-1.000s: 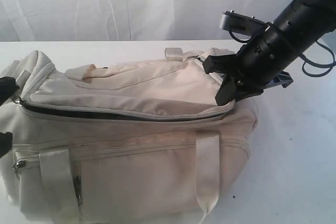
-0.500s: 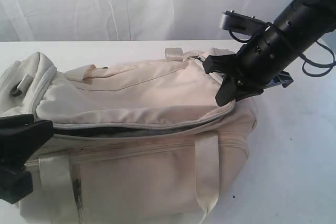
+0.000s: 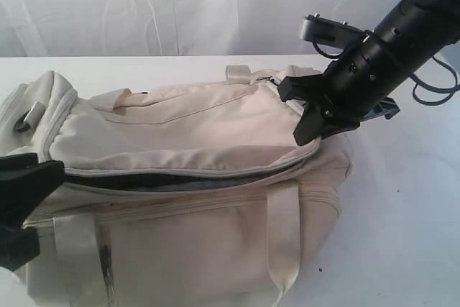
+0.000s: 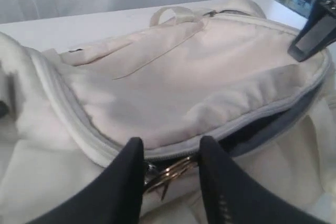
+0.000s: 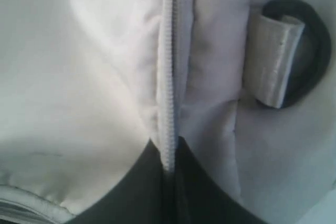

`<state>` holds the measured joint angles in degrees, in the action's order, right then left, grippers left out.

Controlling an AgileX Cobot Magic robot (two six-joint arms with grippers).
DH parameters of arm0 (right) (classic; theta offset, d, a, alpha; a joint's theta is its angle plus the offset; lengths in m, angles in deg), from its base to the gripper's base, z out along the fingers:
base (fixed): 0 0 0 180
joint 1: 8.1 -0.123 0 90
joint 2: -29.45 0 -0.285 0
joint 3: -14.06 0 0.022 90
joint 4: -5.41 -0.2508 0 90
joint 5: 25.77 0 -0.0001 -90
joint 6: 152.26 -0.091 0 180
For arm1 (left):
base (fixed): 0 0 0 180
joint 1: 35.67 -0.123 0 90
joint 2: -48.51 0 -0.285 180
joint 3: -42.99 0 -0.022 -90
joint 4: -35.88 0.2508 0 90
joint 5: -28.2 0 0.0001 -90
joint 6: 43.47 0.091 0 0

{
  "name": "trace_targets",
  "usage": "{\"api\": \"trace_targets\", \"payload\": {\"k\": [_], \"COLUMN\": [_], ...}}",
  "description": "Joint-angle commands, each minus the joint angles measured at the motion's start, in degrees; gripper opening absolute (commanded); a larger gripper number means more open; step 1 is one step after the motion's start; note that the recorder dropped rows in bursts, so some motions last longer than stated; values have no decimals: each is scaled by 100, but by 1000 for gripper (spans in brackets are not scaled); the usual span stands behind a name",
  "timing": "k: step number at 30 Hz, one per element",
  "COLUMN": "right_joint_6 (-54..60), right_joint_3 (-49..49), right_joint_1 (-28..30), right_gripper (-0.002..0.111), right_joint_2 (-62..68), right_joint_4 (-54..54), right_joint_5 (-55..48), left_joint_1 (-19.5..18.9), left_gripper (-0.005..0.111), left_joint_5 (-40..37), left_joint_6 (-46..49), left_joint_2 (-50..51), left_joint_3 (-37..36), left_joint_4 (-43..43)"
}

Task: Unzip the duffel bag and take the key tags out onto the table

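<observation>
The cream duffel bag (image 3: pixel 194 127) lies across the table (image 3: pixel 402 199), its long top zipper (image 3: pixel 180 177) parted and showing dark lining. My left gripper (image 3: pixel 18 213) is at the bag's near left end. In the left wrist view its jaws (image 4: pixel 169 156) stand narrowly apart, closed on the silver-grey metal zipper pull (image 4: pixel 170 172). My right gripper (image 3: pixel 307 129) pinches the bag at its right end, shut on the grey zipper tape (image 5: pixel 168 103), which runs between its tips (image 5: pixel 169 157). The key tags are hidden.
A black ring on a cream webbing loop (image 5: pixel 286 51) sits beside the right gripper. Cream straps (image 3: pixel 284 235) hang down the bag's front. A white curtain (image 3: pixel 180 5) backs the table. Bare tabletop lies to the right of the bag.
My left gripper came in from the far left to the zipper's left end. The bag's left end was pulled down towards the front and the opening gapes a little wider. The right arm stayed still.
</observation>
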<state>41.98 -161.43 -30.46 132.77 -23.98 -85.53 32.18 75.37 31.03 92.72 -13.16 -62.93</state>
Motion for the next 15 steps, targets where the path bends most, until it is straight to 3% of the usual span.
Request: {"api": "trace_targets", "payload": {"k": [1,5,9,12,15], "right_joint_6": [520,814,1494,2195,4040], "right_joint_3": [22,22,22,22,22], "right_joint_1": [18,18,18,18,-130], "right_gripper": [6,27,55,60,59], "right_joint_2": [-8,-8,-119,-349,-774], "right_joint_4": [-498,-713,-1170,-1742,-2656], "right_joint_5": [10,10,63,92,26], "left_joint_1": [8,8,8,8,8], "left_gripper": [0,0,0,0,0], "left_joint_5": [342,429,1177,1581,1503], "left_joint_6": [294,912,1271,1550,1872], "left_joint_2": [-45,-45,-45,-45,-45], "left_joint_3": [-36,-36,-36,-36,-36], "left_joint_4": [-114,-114,-114,-114,-114]}}
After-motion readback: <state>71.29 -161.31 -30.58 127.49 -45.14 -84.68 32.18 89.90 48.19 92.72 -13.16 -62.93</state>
